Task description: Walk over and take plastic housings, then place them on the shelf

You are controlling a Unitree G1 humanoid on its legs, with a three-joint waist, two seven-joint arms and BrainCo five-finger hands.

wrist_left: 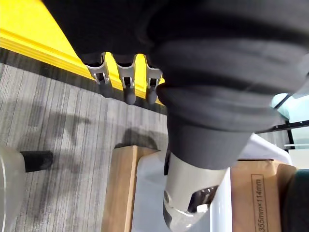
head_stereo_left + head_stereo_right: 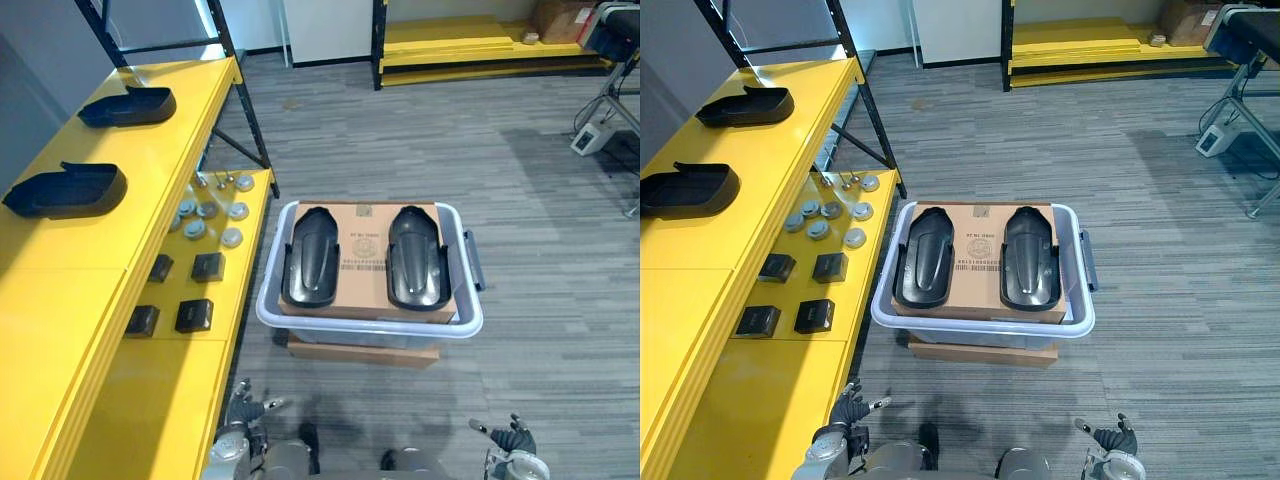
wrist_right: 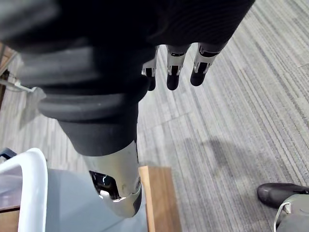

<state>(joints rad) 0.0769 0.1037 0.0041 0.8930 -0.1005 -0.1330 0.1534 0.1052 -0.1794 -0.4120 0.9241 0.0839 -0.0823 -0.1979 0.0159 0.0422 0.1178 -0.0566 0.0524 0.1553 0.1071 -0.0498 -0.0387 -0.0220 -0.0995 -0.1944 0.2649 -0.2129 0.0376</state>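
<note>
Grey carpet floor carries a white bin capped by a labelled cardboard box. The left housing lies near the box's left edge, the right housing near its right edge. Two shelf housings rest on the yellow shelf. The wrist views show the left hand and right hand hanging relaxed and empty.

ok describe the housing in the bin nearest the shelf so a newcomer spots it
Beside the yellow shelf stands a white bin topped with cardboard. Two black housings lie on it; yours is the left housing, on the shelf side, not the right housing.
</note>
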